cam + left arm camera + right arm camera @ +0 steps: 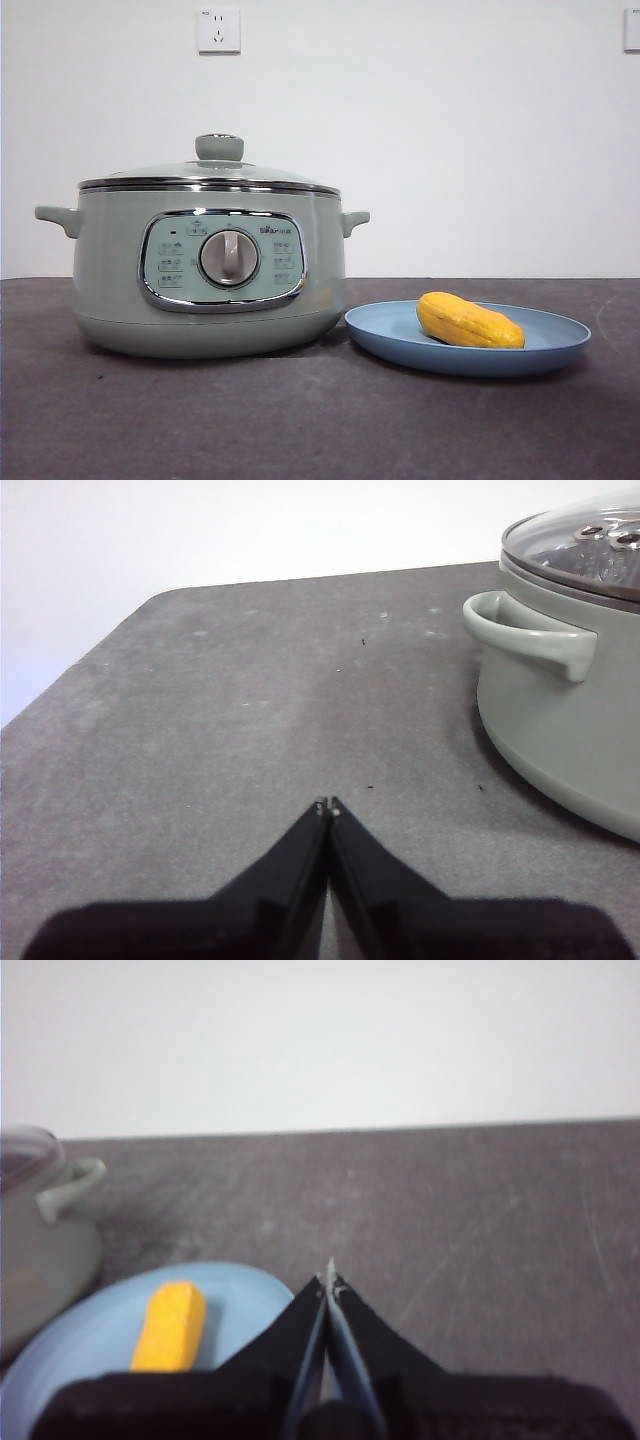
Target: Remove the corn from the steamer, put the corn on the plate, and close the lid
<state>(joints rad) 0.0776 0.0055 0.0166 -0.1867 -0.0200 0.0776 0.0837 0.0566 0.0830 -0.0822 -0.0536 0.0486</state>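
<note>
The pale green steamer stands on the dark table with its glass lid seated on the chrome rim, knob up. Beside it the yellow-orange corn lies on its side on the light-blue plate. Neither arm shows in the front view. My left gripper is shut and empty, low over bare table, off to the side of the steamer and its handle. My right gripper is shut and empty, just beside the plate that carries the corn.
A white wall with a power socket rises behind the table. The table's rounded far corner shows in the left wrist view. Bare dark tabletop stretches past the plate in the right wrist view.
</note>
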